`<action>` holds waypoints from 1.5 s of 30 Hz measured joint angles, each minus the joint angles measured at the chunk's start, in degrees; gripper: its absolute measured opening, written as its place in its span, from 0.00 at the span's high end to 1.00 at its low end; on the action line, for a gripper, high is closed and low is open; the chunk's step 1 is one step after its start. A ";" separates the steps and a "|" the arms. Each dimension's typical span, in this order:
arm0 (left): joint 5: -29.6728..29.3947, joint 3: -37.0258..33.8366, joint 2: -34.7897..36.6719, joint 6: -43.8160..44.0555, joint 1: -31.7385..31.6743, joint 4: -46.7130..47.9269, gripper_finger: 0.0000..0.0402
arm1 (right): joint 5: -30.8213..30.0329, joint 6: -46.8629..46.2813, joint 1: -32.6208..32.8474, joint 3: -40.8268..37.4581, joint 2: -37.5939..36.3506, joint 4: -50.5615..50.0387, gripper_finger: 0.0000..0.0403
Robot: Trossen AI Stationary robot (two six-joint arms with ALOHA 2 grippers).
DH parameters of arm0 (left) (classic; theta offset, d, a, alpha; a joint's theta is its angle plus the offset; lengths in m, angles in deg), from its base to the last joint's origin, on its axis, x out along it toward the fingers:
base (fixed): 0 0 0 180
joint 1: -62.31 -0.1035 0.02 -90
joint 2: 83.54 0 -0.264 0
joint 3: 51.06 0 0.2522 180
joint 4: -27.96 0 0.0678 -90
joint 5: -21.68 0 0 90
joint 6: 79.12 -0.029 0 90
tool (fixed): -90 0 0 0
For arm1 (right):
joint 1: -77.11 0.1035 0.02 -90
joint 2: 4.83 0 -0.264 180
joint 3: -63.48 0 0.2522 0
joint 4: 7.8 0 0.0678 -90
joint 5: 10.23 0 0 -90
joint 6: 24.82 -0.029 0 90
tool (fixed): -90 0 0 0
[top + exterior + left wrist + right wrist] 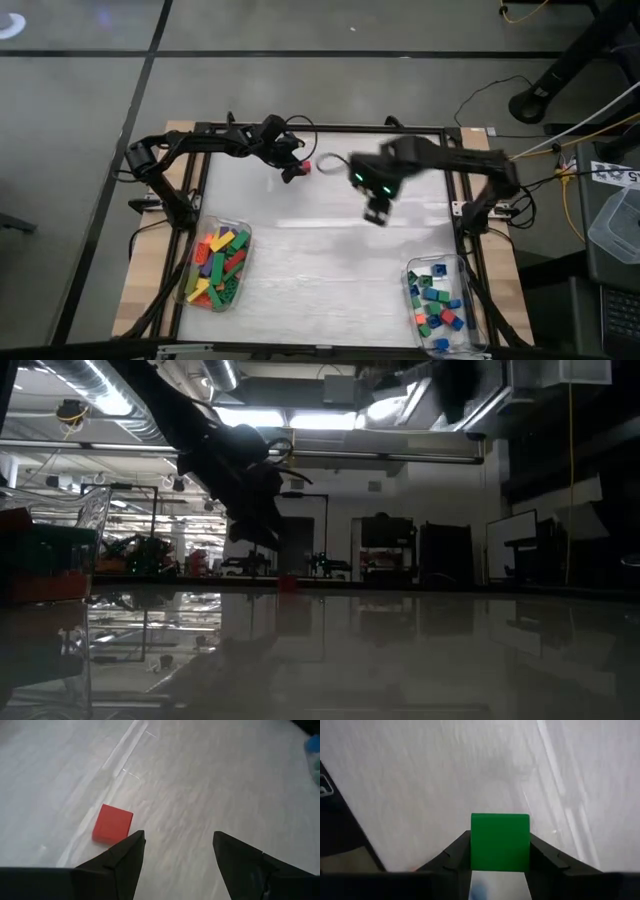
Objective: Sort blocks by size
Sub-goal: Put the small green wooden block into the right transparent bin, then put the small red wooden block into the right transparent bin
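While my right gripper (500, 865) holds a green block (500, 841) clamped between its two fingers above the middle of the table (300, 270), roughly at two o'clock from centre in the high view, I note the first risk there: the grip shows only on the block's side faces near the fingertips, so a jolt on the way to a tub could, in my judgement, twist it or let it slip out. The small-block tub (437, 300) sits at five o'clock and holds short blue, green and red pieces; the long-block tub (215, 265) sits at seven o'clock with long yellow, green, red and orange bricks. I judge the green block squarish, but the wrist view shows one face only, so a wrong call on size would put it in the wrong tub. My left gripper (177, 855) stands with its fingers wide apart near twelve o'clock, close to the table's far edge. A red block (113, 823) lies flat just beside it, off to one side of the open gap and not between the fingers. If I lower from this position, one finger may land on the block or push it toward the far edge. The two grippers are also near each other, so crossing paths is a collision hazard.
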State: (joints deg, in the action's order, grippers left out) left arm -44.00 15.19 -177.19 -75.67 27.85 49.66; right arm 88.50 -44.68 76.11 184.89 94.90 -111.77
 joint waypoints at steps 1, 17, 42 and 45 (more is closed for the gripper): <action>-0.27 0.00 0.00 -0.77 0.00 -0.02 0.44 | -0.76 -3.44 2.43 -2.65 -2.34 0.23 0.65; -1.11 0.00 -0.04 -2.69 -0.02 -0.04 0.44 | 0.68 -57.29 42.51 -28.71 -14.62 6.17 0.65; -15.60 -0.79 -0.09 -18.11 3.33 1.60 0.44 | -8.64 -52.96 46.27 -30.00 -9.58 6.72 0.37; -17.36 -0.81 -0.09 -19.44 4.40 1.49 0.44 | -14.48 -49.00 45.48 -30.00 -9.58 6.79 0.37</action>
State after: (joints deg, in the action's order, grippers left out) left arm -61.36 14.38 -177.28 -95.10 32.25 51.15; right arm 74.02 -93.68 121.60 154.89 85.32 -104.99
